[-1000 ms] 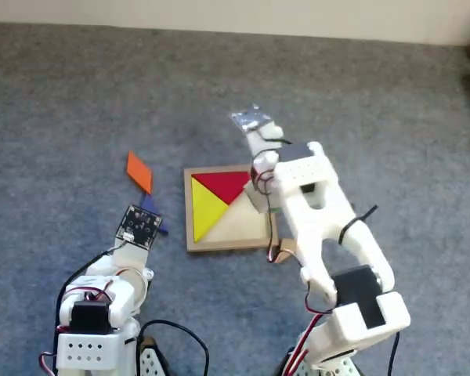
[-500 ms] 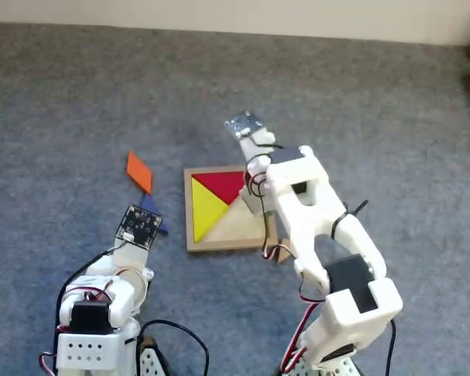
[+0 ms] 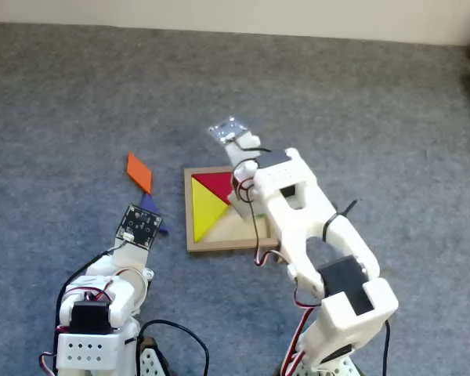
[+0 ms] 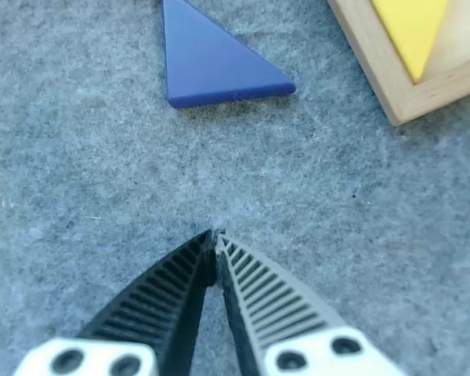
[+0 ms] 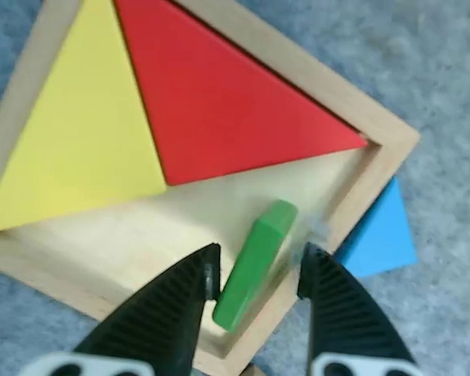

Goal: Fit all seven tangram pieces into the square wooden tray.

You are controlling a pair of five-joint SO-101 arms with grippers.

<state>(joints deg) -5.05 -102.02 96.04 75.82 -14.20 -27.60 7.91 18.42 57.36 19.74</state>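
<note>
Well forward, right gripper (image 5: 257, 265) straddles green piece (image 5: 268, 229) inside wooden tray (image 5: 392, 147).

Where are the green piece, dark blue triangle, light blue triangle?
green piece (image 5: 254, 266), right wrist view, middle of its upturned edge
dark blue triangle (image 4: 207, 66), left wrist view, face centre
light blue triangle (image 5: 380, 235), right wrist view, visible face

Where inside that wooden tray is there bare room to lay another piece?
Bare wood in the tray is bordered by the yellow triangle, the red triangle and two walls. Beside the yellow triangle it is free; toward the light blue triangle outside, it is crowded: the green piece stands on edge between the right end effector's open fingers.
</note>
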